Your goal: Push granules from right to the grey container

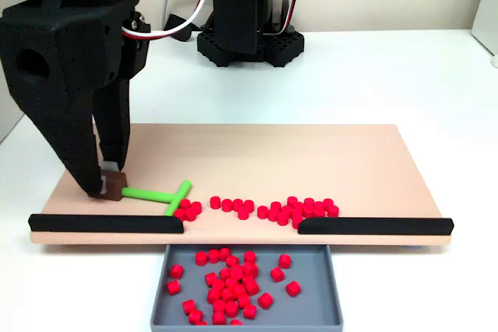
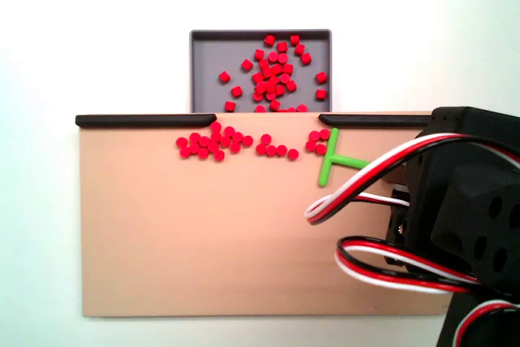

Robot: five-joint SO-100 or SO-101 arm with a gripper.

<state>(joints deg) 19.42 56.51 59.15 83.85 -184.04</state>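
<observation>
Currently mid-sweep: gripper (image 1: pixel 110 186) clamped on green T-stick (image 1: pixel 159 194) handle; head touches leftmost granules (image 1: pixel 257 209). Next: sweep toward near gap above grey container (image 1: pixel 162 301).

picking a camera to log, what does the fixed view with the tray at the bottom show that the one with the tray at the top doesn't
Tray at bottom: the gripper, jaws closed on the green stick by its brown end, plus the arm base. Tray at top: most of the beige board and looping cables. Both: granules by the black strips, more in the grey container.
</observation>
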